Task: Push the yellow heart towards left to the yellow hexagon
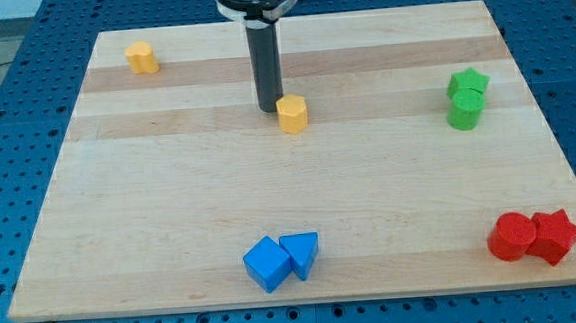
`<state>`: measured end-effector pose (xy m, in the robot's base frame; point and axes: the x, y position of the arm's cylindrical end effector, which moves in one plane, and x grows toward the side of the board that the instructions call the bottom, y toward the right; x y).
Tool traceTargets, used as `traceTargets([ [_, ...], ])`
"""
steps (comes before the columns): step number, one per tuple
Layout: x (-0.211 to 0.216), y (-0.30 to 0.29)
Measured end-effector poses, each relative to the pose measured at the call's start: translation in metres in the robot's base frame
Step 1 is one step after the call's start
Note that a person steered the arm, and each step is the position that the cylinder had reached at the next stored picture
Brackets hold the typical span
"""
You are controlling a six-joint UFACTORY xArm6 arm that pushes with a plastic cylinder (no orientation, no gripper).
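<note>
Wooden tabletop (pixel 173 239) seen from above and in front. My tip (pixel 270 108) rests on the surface just beside the yellow hexagon (pixel 292 113), at its 9 o'clock, touching or nearly so; the arm carries a plain rod and no claw, so there is nothing to stand apart or together. The yellow heart (pixel 141 58) lies well apart, toward 10 o'clock from the hexagon, near the far corner at the view's left. Green star (pixel 468 81) and green cylinder (pixel 464 111) touch at 3 o'clock; blue cube (pixel 267 264) and blue triangle (pixel 302 253) touch at 6 o'clock; red cylinder (pixel 513 236) and red star (pixel 556 235) touch at 4 o'clock
</note>
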<state>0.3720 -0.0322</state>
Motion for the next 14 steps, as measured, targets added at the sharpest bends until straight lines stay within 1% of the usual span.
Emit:
traceTargets([
  [1, -0.001, -0.002],
  [2, -0.051, -0.012],
  [3, -0.126, -0.035],
  [4, -0.171, -0.102],
  [5, -0.176, -0.179],
  [6, -0.143, -0.203],
  [8, -0.06, -0.135],
  [9, -0.045, -0.165],
  [10, -0.052, -0.207],
  [11, -0.027, -0.221],
  [12, 0.008, -0.171],
  [13, 0.011, -0.12],
  [14, 0.011, -0.138],
])
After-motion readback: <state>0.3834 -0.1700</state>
